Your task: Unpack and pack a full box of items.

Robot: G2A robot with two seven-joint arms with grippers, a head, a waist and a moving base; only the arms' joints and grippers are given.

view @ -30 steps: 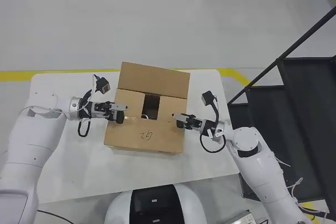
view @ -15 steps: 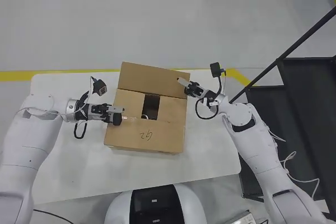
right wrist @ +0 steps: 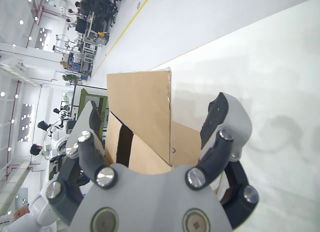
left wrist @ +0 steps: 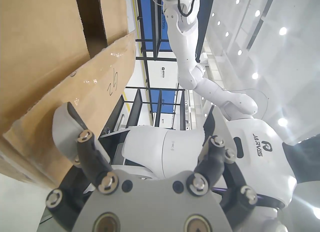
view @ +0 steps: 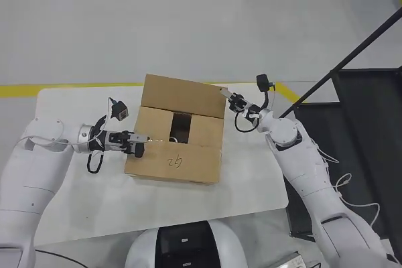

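A brown cardboard box (view: pixel 177 161) stands in the middle of the white table (view: pixel 80 201). Its rear flap (view: pixel 184 94) stands up, and the two inner flaps leave a dark gap (view: pixel 181 126) between them. At the box's left side my left gripper (view: pixel 142 139) is open, one finger (left wrist: pixel 65 122) close beside the cardboard (left wrist: pixel 45 30). My right gripper (view: pixel 226 93) is open at the rear flap's far right corner. That flap's edge (right wrist: pixel 150 102) lies between its fingers (right wrist: pixel 220 115).
A black metal rack (view: pixel 362 120) stands just right of the table. A yellow floor line (view: pixel 53 87) runs behind the table. A small white item (view: pixel 175 139) shows inside the box gap. Bare table lies in front of the box.
My right arm has swung from the box's right side up to the rear flap's far right corner. The left gripper has slid slightly along the box's left edge.
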